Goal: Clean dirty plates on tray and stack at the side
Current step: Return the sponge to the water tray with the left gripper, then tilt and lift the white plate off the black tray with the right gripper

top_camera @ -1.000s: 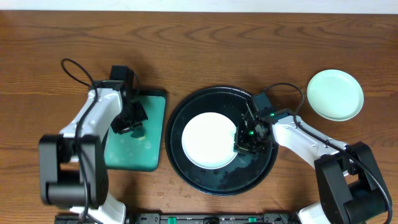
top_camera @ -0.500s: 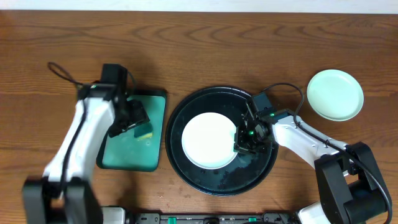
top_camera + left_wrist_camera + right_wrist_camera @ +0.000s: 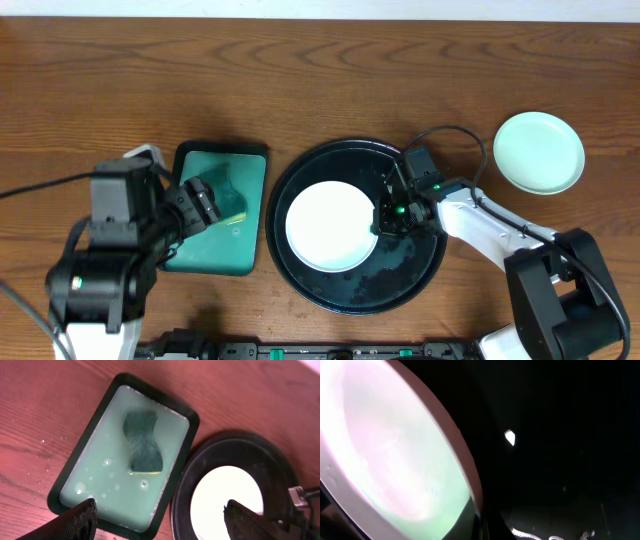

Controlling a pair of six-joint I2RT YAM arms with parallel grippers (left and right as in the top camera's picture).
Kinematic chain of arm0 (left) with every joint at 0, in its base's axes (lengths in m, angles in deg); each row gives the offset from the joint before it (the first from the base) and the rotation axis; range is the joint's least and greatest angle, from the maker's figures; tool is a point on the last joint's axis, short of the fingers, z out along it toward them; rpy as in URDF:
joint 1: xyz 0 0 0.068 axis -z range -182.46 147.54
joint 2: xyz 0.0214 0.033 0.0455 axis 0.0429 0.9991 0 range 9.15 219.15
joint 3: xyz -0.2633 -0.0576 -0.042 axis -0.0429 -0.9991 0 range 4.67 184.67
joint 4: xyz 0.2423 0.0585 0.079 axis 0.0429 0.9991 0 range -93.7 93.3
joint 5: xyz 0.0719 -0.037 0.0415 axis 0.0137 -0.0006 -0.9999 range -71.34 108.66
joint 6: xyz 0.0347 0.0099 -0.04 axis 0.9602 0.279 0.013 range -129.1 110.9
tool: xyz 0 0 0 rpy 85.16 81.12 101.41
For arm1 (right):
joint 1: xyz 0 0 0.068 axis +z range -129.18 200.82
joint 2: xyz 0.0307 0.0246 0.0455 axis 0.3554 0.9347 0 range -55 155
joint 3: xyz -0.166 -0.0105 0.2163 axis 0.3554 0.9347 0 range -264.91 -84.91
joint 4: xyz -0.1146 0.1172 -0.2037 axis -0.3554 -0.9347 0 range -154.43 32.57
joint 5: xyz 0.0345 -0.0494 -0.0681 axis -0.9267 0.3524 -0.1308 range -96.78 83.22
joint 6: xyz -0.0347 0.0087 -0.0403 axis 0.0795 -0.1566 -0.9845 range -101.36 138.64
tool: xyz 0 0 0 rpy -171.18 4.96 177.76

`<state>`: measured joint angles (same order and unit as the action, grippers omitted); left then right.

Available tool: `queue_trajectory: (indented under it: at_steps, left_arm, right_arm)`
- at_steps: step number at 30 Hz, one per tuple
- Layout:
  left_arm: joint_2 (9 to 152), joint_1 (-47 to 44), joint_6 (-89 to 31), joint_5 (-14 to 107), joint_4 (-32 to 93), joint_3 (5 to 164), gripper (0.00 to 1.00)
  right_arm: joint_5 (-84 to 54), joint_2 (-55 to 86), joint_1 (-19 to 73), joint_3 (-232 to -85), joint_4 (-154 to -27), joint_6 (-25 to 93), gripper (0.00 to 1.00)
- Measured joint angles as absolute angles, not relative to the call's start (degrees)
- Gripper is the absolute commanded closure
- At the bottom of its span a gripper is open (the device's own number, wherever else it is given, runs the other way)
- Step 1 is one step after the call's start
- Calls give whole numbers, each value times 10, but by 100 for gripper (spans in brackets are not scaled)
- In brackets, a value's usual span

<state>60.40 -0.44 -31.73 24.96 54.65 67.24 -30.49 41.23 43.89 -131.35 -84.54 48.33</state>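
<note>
Two plates are seen: a white plate (image 3: 325, 227) lies inside the black tray (image 3: 402, 272), toward the tray's left rim, and a mint plate (image 3: 539, 152) is set apart on the worktop (image 3: 320, 70) near its right edge, presumably as the start of the side stack. No smear can be made out on the white plate, so it is judged wiped. The right gripper (image 3: 388, 216) is pressed to the white plate's right rim with jaws closed tight, apparently pinching the rim so the plate can be lifted out; the fingers themselves are not resolved in the right wrist view. The left gripper (image 3: 203, 203) is held wide and empty above the teal tray (image 3: 236, 248), near the worktop's left edge. The sponge (image 3: 142, 442) lies free in that tray's cloudy liquid, parked there likely for re-wetting. Next, transfer onto the mint plate is expected; slip risk from a wet rim is noted.
</note>
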Motion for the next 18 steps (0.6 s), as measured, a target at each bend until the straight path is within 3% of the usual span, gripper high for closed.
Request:
queue_trajectory:
  at_steps: [7,13,18]
  left_arm:
    - [607,-4,-318,260,551,672,18]
    - [639,-4,-318,267,553,672,19]
    - [670,-4,-318,273,554,672,19]
  right_arm:
    - [-293,320,419,-1312,-871,484,98]
    - [-297,222,384,-1312,-979,484,98]
    - [-383,176,361,-1312,-1081,483,98]
